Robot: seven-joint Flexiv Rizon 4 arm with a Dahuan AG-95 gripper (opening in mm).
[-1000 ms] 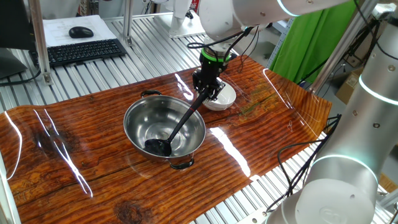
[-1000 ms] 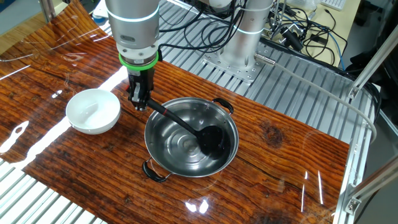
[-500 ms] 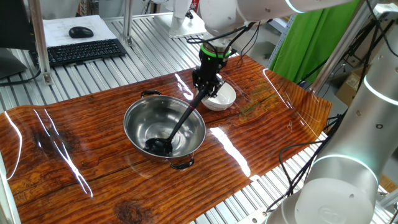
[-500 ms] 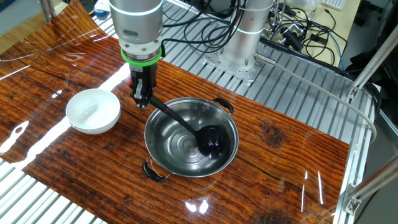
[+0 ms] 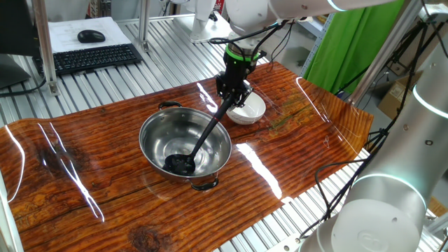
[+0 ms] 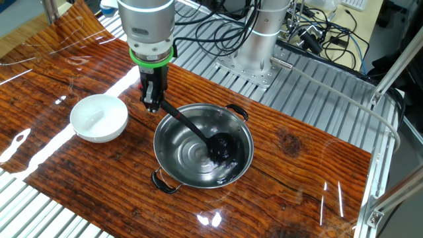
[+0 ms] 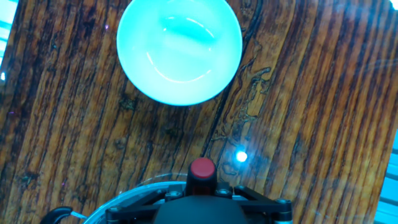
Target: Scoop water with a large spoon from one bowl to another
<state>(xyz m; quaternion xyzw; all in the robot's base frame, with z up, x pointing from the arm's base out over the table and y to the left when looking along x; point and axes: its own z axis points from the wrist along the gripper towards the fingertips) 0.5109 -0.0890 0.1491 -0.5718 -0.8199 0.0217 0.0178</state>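
Observation:
My gripper is shut on the top of the large spoon's handle. The black ladle slants down into the big steel bowl, with its round scoop low inside near the bottom. Water shows only as a faint shine in the steel bowl. The small white bowl sits on the table just beyond the gripper. In the hand view the spoon's red handle end sticks up between the fingers, and the steel bowl's rim curves along the bottom edge.
The bowls stand on a glossy wood-grain sheet laid over a slatted metal table. A keyboard and mouse lie at the back left. The lower part of my arm stands at the right, and cables lie behind its base.
The gripper has risen a little and the spoon with it; the scoop has shifted slightly inside the steel bowl, still low within it.

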